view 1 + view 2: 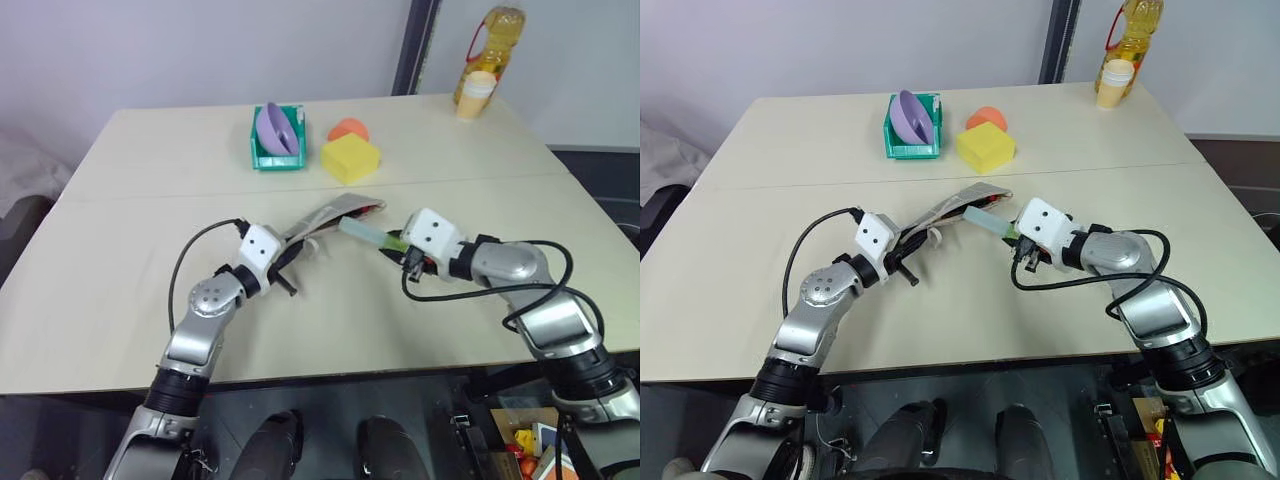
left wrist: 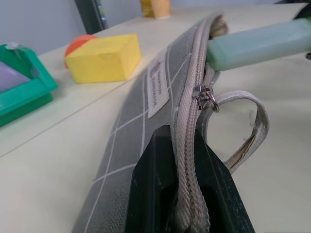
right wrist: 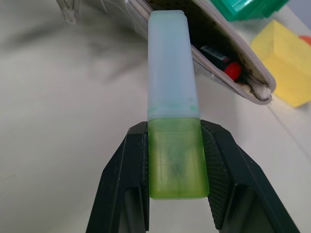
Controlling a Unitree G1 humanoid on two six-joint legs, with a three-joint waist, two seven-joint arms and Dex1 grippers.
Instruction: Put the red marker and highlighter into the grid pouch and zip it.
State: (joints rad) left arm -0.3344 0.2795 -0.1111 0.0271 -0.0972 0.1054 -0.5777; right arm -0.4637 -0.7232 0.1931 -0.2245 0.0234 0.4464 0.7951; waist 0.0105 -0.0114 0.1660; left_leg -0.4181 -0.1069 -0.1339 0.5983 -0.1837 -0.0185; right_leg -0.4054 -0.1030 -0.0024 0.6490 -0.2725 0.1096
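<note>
Highlighter point(image 3: 174, 121): stubby light-green tube, paler translucent cap, tip at the pouch mouth.
Right fingers point(image 3: 173, 160): clamped on its green body.
Grid pouch point(image 2: 146, 104): grey, white-lined, unzipped, red marker point(image 3: 228, 67) inside.
Left fingers point(image 2: 187, 194): pinching pouch's zipper edge.

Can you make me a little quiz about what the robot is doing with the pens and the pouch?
1. True or false: the red marker is already inside the grid pouch.
2. What does the right gripper hold? A) the highlighter B) the yellow block C) the green bin
3. Fill in: the left gripper is shut on the pouch's ____ edge.

Key
1. True: its red end shows inside the open pouch.
2. A: the fingers clamp its green body, and the pale cap points at the pouch's open mouth.
3. Zipper: the fingers pinch it while the pull hangs ahead of them.
</note>
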